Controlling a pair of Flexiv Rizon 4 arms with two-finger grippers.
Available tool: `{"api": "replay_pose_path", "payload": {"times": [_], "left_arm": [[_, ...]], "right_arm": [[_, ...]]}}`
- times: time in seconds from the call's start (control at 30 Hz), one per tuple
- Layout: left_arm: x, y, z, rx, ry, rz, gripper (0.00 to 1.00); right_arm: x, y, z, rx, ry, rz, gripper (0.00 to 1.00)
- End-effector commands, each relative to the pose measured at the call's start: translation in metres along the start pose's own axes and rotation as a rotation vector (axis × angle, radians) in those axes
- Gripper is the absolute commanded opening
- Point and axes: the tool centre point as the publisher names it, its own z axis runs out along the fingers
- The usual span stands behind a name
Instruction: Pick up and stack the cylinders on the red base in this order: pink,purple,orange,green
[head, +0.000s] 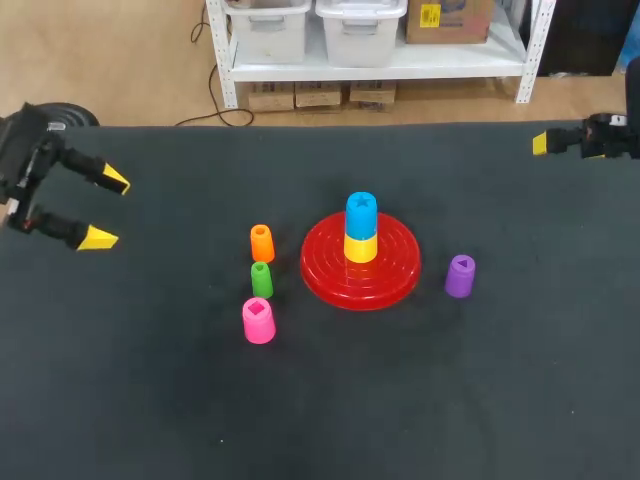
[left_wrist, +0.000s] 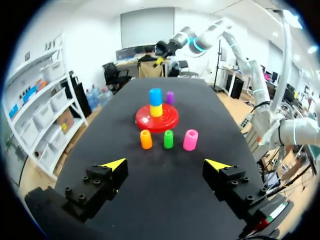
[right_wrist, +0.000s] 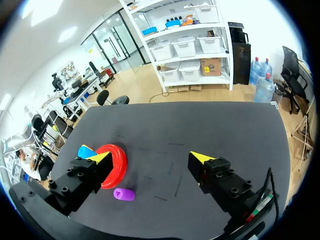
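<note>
- Sitting near the middle of the table (head: 500, 400) is the red base (head: 322, 268), a glossy round plastic disc w/ stepped concentric rings.
- Yellow cyl (head: 361, 248) is standing upright on the base's centre and is carrying the blue cyl (head: 361, 211); the blue top is showing a star-shaped recess.
- Orange cyl (head: 262, 243), green cyl (head: 262, 279) and pink cyl (head: 258, 321) are standing upright in a short row on the left-edge side of the base: orange toward the far edge, green in the middle, pink toward the front edge. All are smooth plastic w/ recessed tops, and the left wrist view is showing gaps btw. them.
- Green is sitting just beside the base rim, not touching it.
- Purple cyl (head: 460, 276) is standing alone on the right-edge side of the base, near the rim but apart, w/ a triangular recess on top.
- Left gripper (head: 108, 210) is hanging by the left edge, yellow-tipped fingers spread wide, gripping nothing.
- Right gripper (right_wrist: 150, 157) is hanging by the far right corner, fingers likewise wide apart, nothing btw. them.
- Table top is looking matte, dark and cloth-like; broad stretches of it are lying btw. each gripper and the cyls, and toward the front edge.
</note>
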Motion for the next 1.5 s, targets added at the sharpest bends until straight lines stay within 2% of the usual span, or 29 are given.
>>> {"api": "replay_pose_path", "payload": {"times": [0.03,0.37,0.47,1.2,1.23,1.33,1.5], "left_arm": [[-0.004,-0.003,0.008,-0.045,0.017,-0.041,1.0],[0.001,-0.001,0.01,-0.027,0.034,-0.007,1.0],[0.002,-0.003,0.009,0.011,0.024,0.018,1.0],[0.0,-0.003,0.008,-0.001,0.001,0.026,1.0],[0.0,-0.003,0.008,-0.001,0.001,0.026,1.0],[0.0,-0.003,0.008,-0.001,0.001,0.026,1.0],[0.0,-0.003,0.008,-0.001,0.001,0.026,1.0]], "right_arm": [[0.0,0.0,0.0,0.001,0.0,0.001,1.0],[0.0,0.0,0.0,0.001,0.0,0.001,1.0],[0.0,0.0,0.0,0.001,0.0,0.001,1.0],[0.0,0.0,0.0,0.001,0.0,0.001,1.0],[-0.005,0.007,-0.003,0.033,0.006,-0.05,1.0],[-0.021,0.044,-0.005,0.051,0.052,-0.199,1.0],[-0.026,0.115,0.013,-0.021,0.162,-0.433,1.0]]}}
